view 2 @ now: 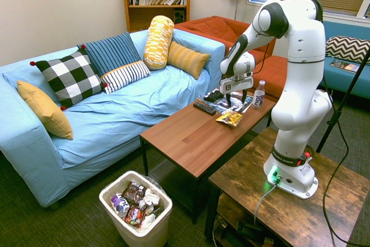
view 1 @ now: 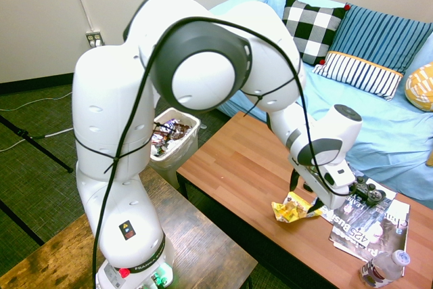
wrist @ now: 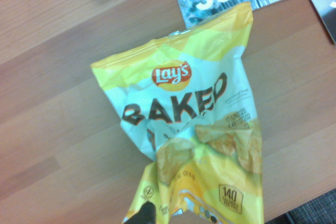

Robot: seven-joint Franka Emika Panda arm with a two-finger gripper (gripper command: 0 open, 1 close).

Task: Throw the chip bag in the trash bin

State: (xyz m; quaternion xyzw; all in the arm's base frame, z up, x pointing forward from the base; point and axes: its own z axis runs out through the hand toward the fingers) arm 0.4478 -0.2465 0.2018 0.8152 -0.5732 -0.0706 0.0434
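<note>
So the gripper hung over the coffee table, fingers wide apart, with the crumpled yellow chip bag lying on that table and the pretty full trash bin sitting off one end of it.

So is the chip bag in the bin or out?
Out: the chip bag lies on the coffee table, away from the bin.

blue-draped sofa w/ cushions, wood coffee tbl, bookshelf (books inside), dk carpet
</note>
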